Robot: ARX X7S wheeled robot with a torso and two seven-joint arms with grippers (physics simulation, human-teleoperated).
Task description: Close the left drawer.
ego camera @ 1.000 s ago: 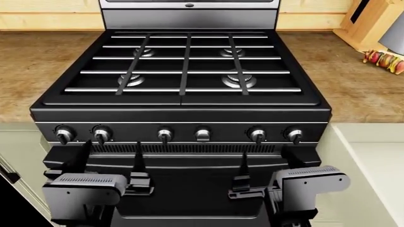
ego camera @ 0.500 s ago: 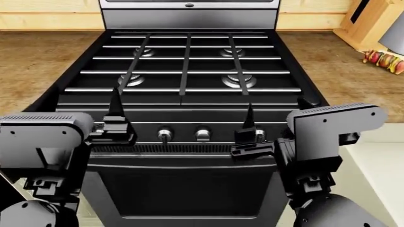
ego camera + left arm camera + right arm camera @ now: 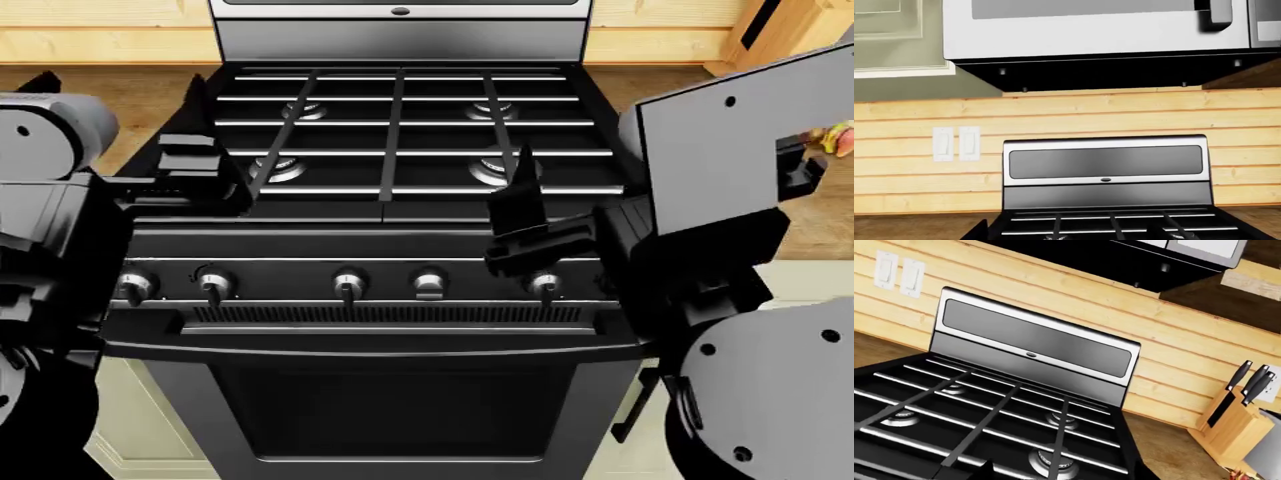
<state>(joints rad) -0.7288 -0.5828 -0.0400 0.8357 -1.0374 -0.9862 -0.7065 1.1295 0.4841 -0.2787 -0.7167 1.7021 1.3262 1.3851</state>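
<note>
Both arms have risen since half a second ago, when the grippers hung in front of the knob row; a second ago they were lower still, before the oven door. The left gripper (image 3: 200,170) now hovers over the stove's left front edge, near the front-left burner. Only one dark finger is plainly visible, so I cannot tell how far it stands open; nothing shows in its grasp. The right gripper (image 3: 527,215) hovers over the front right of the cooktop, just ahead of the front-right burner. Its one clear dark finger points up, and again the gap cannot be judged; it holds nothing visible. The right arm's grey housing (image 3: 727,140) has climbed to cover the lower part of the wooden knife block (image 3: 1234,422) at the head view's right edge, which was in plain sight earlier.

Below them the black gas stove with steel grates (image 3: 400,130) stands as before, and its row of silver-tipped knobs (image 3: 350,285), half hidden a moment ago, shows nearly whole. The wrist views look over the grates at the stove's steel back panel (image 3: 1106,162), the pale wood-plank wall (image 3: 914,190) with two white switches (image 3: 955,143), and a steel microwave (image 3: 1081,30) above.

The cream-white cabinet front left of the oven shows in part at the head view's lower left now.
</note>
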